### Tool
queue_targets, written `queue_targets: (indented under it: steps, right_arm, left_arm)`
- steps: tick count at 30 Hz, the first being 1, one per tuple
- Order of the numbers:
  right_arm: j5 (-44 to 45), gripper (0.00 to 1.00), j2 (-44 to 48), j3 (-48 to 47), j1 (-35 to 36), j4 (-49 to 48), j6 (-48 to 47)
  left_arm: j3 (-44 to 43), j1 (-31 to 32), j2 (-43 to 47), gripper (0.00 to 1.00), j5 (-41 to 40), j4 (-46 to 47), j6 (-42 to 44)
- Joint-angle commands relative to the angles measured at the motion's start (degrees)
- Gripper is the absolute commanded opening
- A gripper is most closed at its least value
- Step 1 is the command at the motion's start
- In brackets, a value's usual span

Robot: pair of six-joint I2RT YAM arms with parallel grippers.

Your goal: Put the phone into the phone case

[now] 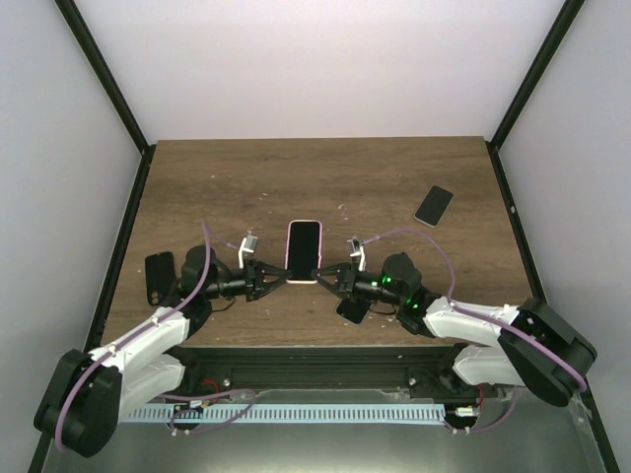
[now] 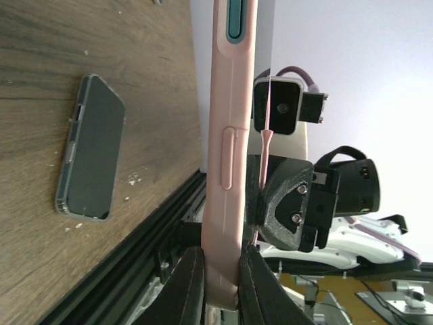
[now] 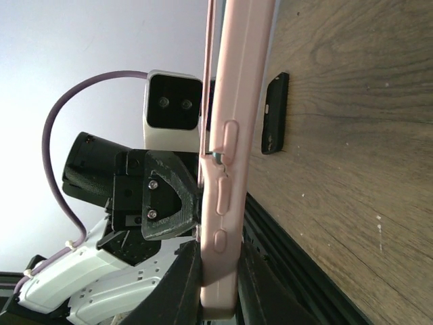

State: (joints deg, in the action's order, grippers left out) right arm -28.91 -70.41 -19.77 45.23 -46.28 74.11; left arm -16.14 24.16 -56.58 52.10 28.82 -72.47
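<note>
l end effector [image 2: 220,267] & r end effector [image 3: 219,264] each pinch the pink phone case [image 2: 230,135], phone [image 1: 304,248] prob. inside.

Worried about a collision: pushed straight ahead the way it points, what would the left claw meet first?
The left claw grips the pink-cased phone; beyond it, probably the right claw.

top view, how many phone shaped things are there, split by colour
pink: 1, the pink case
dark: 3, the far-right slab, the left slab, the near slab
total: 4
</note>
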Motion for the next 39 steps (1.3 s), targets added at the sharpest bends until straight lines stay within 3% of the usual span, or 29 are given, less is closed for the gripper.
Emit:
queue_targets:
  steps: [1,3,6,9,15,19,24,29,35,39]
  right_arm:
    - [1.26,0.01,1.44,-1.29,0.21,3.92,-5.12]
    - [1.4,0.01,1.43,-1.45,0.2,4.38,-5.53]
    - [1.78,0.01,1.04,-2.28,0.21,7.37,-5.94]
    - [2.32,0.01,-0.01,-4.41,0.2,13.99,-7.56]
    - [1.59,0.01,-4.97,-5.04,0.21,16.43,-10.26]
    - [-0.64,0.01,-10.98,-5.8,0.2,15.3,-10.86]
    - [-2.7,0.01,-16.93,-5.97,0.21,11.96,-10.57]
    - [-2.39,0.2,-18.96,-6.52,0.16,15.21,-11.27]
    - [5.69,0.47,-16.51,-10.54,0.14,32.31,-16.4]
    - [11.49,0.5,-14.38,-13.98,0.04,41.6,-20.56]
  left_arm:
    - [-3.01,-0.17,0.18,0.0,-2.76,-7.37,5.05]
    - [-3.76,-0.17,0.07,0.0,-3.01,-11.32,6.7]
    - [-4.67,-0.17,0.37,0.09,-4.18,-16.06,9.31]
    - [-5.3,-0.17,1.2,0.32,-6.49,-21.13,12.02]
    - [-8.46,-0.25,4.3,0.8,-13.56,-34.72,18.69]
    - [-10.48,-0.33,6.55,1.0,-18.46,-41.19,20.96]
    - [-12.67,-1.02,6.31,1.0,-22.24,-47.38,23.61]
    - [-12.54,-3.17,5.29,1.0,-22.25,-48.67,24.13]
    - [-11.88,-4.77,4.27,1.0,-22.62,-48.72,23.69]
    - [-11.96,-5.29,3.77,0.99,-23.63,-49.2,23.28]
